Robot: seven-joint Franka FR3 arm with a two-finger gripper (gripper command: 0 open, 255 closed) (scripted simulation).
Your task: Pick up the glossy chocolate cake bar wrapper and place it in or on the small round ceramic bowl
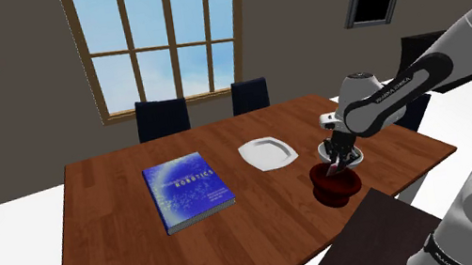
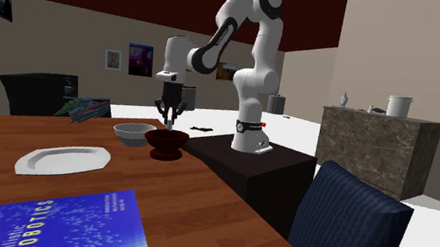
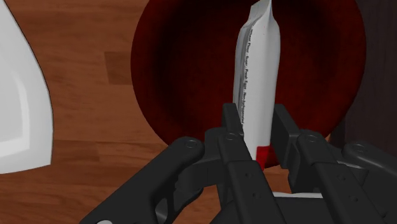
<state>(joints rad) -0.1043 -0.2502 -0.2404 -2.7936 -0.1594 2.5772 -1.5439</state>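
Observation:
My black gripper (image 3: 257, 130) is shut on a glossy white wrapper (image 3: 257, 83) with a red end, clasped upright between the two fingers (image 3: 232, 127). The wrapper hangs over the hollow of a dark red round bowl (image 3: 184, 76). In the shoulder view the gripper (image 1: 336, 168) points down just above that bowl (image 1: 337, 190), which stands near the wooden table's edge by the stand. The second exterior view shows the gripper (image 2: 170, 124) right over the dark red bowl (image 2: 165, 143).
A pale grey bowl (image 2: 135, 132) stands just beside the red one. A white plate (image 1: 268, 153) and a blue book (image 1: 190, 190) lie further along the table (image 1: 116, 238). Dark blue chairs (image 1: 163, 118) line the far side. The dark stand (image 1: 373, 240) adjoins the table.

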